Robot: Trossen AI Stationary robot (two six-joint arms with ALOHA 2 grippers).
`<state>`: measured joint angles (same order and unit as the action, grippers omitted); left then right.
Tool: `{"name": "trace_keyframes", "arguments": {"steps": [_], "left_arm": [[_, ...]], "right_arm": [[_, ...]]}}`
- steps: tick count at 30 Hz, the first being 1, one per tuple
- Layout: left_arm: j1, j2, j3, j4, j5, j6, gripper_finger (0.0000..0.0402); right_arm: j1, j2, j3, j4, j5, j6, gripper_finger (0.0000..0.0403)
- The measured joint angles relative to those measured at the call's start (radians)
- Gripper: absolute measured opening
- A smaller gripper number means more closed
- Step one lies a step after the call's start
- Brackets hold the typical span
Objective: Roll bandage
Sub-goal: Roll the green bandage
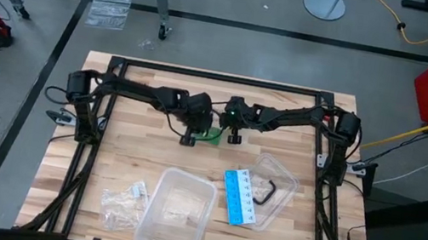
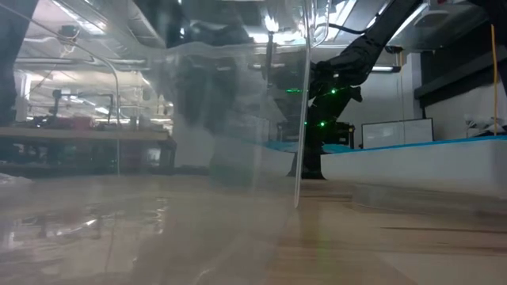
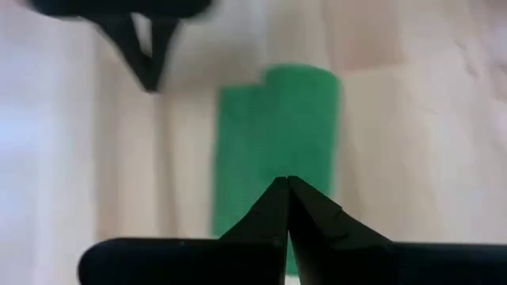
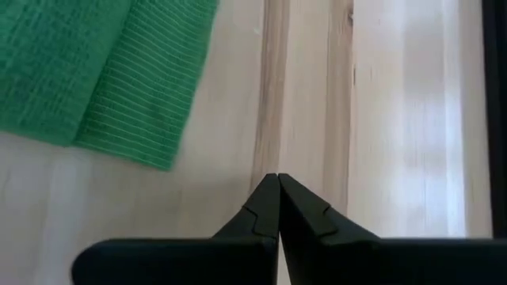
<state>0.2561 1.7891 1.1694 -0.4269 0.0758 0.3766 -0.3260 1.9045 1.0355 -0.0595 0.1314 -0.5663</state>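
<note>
Where arms meet, bandage (image 1: 212, 134) mostly hidden.

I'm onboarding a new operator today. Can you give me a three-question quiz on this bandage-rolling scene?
1. True or false: the right end effector is shut on the bandage.
2. Between which two things does the bandage lie in the high view?
A. the two plastic tubs
B. the two end effectors
C. the card and the wrapper
3. Fill in: the left end effector is ____ (open/shut).

Key: 1 false, it is shut but beside the bandage, on bare table; 2 B; 3 shut.
</note>
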Motion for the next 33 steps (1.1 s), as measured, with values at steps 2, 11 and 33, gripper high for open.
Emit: {"name": "trace_keyframes", "arguments": {"steps": [2,11,33], "left_arm": [[-0.011,0.0,0.0,-0.021,0.003,-0.001,0.0],[-0.04,0.032,0.0,-0.003,0.071,-0.003,0.0],[0.12,0.093,0.002,0.194,-0.024,0.032,0.0]], "right_arm": [[0.0,0.0,0.0,0.002,0.0,0.0,0.0008],[-0.001,0.001,-0.002,0.003,0.0,0.001,0.0008],[-0.004,0.002,0.0,0.007,-0.007,0.012,0.0008]]}}
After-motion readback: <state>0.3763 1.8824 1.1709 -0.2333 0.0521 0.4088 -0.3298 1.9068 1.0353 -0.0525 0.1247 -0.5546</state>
